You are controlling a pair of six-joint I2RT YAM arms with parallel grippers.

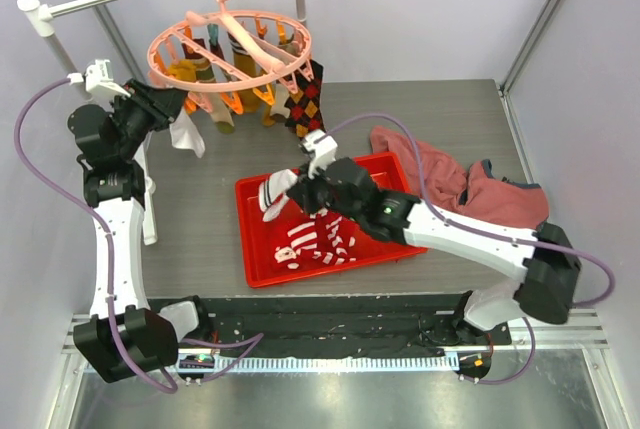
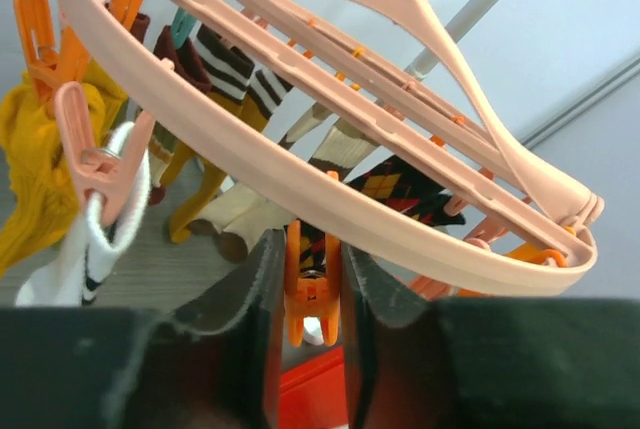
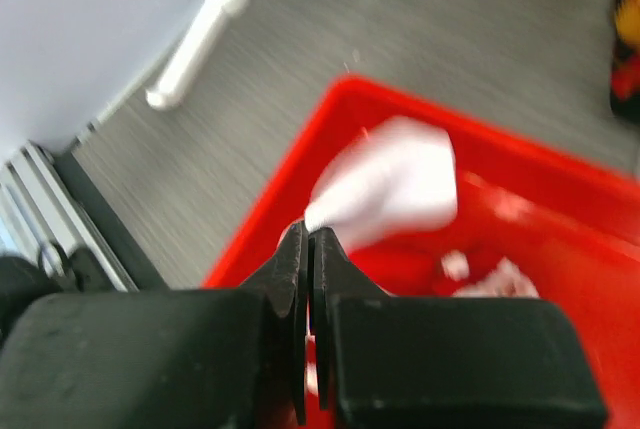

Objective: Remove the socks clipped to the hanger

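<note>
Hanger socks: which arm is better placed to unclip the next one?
Left. The left end effector is at the hanger, flanking an orange peg. The right end effector is over the red tray, shut on a white sock.

**Operator:** Which colours are recorded for the hanger point(image 1: 230, 49)?

**Technician:** Salmon pink is recorded throughout. The peg point(image 2: 311, 289) is orange.

**Operator:** Which patterns are hung there?

**Technician:** The mustard sock point(image 2: 30, 189) is plain yellow. The banded sock point(image 2: 228, 67) is marked in dark brown and cream. The argyle sock point(image 1: 305, 109) is dark, with red and yellow diamonds.

**Operator:** And toward the front edge?

**Technician:** Red and white stripes are shown on the striped sock point(image 1: 318, 241). The pale sock point(image 1: 275, 189) is white. The tray point(image 1: 262, 271) is plain red. The tabletop point(image 1: 200, 209) is grey and finely grained. The cloth point(image 1: 450, 179), toward the right edge, is reddish pink.
</note>
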